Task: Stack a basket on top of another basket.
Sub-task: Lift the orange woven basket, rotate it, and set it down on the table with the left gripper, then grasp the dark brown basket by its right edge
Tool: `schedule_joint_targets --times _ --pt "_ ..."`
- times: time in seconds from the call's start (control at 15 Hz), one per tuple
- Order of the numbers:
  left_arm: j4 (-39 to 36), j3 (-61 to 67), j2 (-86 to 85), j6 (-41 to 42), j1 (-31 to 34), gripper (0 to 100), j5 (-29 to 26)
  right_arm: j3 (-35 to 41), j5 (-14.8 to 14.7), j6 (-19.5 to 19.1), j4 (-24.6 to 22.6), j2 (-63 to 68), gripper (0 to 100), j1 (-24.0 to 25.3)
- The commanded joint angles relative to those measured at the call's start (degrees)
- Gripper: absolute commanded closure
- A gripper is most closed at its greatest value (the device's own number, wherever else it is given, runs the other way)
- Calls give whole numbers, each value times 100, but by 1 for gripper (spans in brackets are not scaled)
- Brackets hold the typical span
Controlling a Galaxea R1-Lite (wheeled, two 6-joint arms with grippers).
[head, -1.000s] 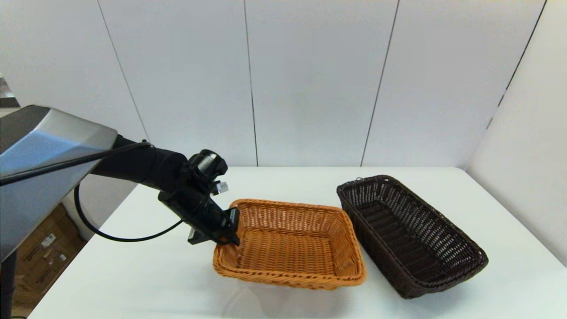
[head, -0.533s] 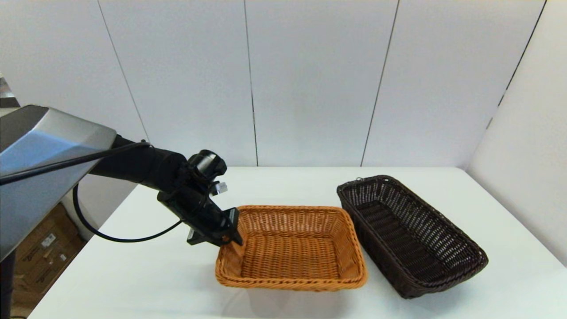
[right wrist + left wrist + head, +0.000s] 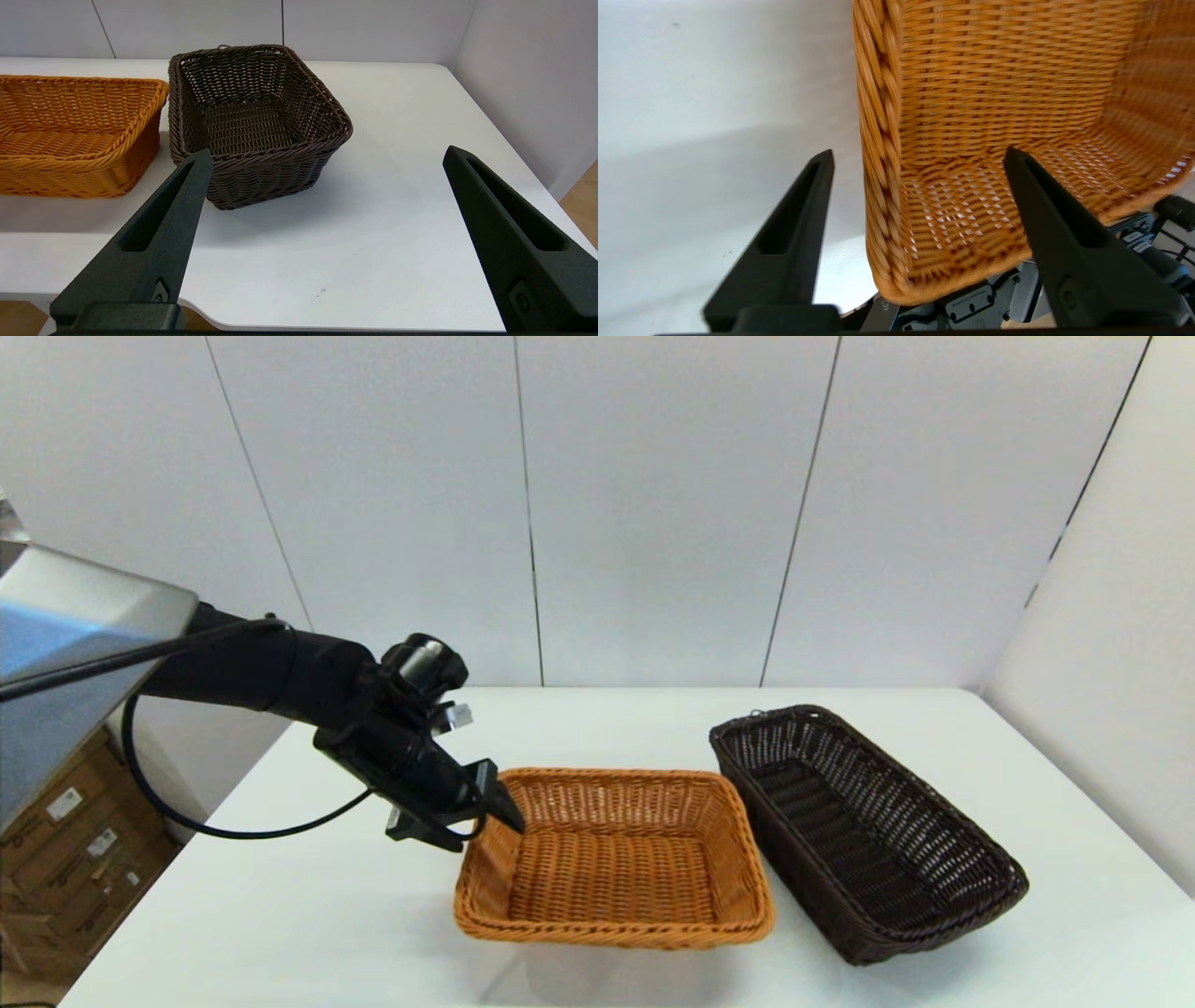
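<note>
The orange-tan basket (image 3: 616, 859) lies flat on the white table (image 3: 280, 905), left of the dark brown basket (image 3: 868, 831), with their sides nearly touching. My left gripper (image 3: 495, 807) hovers at the orange-tan basket's left end. In the left wrist view this gripper (image 3: 918, 156) is open and straddles the braided rim (image 3: 878, 116), one finger outside the basket and one inside, neither pressing on it. The right gripper (image 3: 328, 154) is open and holds nothing; it hangs near the table's front edge, facing the dark brown basket (image 3: 257, 121), and is out of the head view.
White wall panels close off the table at the back and on the right. Cardboard boxes (image 3: 56, 859) stand on the floor beyond the table's left edge. The table's rounded front edge (image 3: 280, 324) lies just ahead of the right gripper.
The orange-tan basket, tilted with its left end raised one second ago, now lies flat. The left arm has risen slightly, and its fingers stand apart around the rim.
</note>
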Motion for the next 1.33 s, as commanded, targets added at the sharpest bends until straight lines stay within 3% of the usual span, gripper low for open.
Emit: schedule_joint_targets --times 0.07,0.67,1.07,1.33 --pt "289 26 -540 14 223 0 -2 0 0 2 -1 -6 0 2" --pt "675 368 -1911 374 1181 0 95 0 0 -6 -1 -6 0 2" --pt "632 1493 -3651 708 1937 0 104 0 0 -6 -1 -6 0 2" --pt "632 2214 -4987 691 1963 0 95 0 0 -6 -1 -6 0 2"
